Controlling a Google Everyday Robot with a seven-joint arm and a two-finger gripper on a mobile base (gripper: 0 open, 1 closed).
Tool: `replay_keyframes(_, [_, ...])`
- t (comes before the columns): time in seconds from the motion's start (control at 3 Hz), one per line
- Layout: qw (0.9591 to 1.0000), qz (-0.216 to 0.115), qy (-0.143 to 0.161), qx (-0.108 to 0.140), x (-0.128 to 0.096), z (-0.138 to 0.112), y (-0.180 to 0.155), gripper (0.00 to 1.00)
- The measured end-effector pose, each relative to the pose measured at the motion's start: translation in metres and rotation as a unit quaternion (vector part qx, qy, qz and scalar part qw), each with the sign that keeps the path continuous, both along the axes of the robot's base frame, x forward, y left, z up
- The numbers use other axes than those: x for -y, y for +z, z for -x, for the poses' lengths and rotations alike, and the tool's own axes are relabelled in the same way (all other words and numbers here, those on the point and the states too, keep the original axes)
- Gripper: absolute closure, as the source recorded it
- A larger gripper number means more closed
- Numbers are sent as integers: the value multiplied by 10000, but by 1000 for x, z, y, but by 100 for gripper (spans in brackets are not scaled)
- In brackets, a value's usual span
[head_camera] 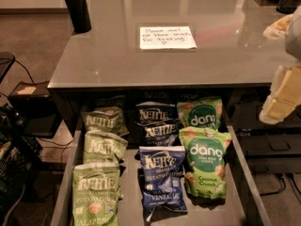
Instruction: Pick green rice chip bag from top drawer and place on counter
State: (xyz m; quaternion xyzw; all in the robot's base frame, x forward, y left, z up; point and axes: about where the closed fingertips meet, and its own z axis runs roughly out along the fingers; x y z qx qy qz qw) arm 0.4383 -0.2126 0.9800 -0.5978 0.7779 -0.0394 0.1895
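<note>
office-like test space: carpet (33, 36), cables (52, 142), handwritten note (167, 37) on counter (117, 65); tool (282, 98) at right edge.

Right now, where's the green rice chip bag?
The green rice chip bag lies in the top drawer, right row, front, beside a blue Kettle bag; the gripper hangs far right, by the counter.

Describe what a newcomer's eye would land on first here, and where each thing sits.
A bright green rice chip bag stands out at the front right of the open drawer, a second one behind it, beside blue bags and olive bags. A white note lies on the grey counter. The pale gripper hangs at the right edge.
</note>
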Motion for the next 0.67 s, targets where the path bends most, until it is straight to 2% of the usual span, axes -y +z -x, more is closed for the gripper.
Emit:
replay_keyframes(0.33, [9995, -324, 26, -51, -4, 2, -27, 0])
replay_keyframes(0.67, [9974, -688, 158, -123, -17, 3, -68, 0])
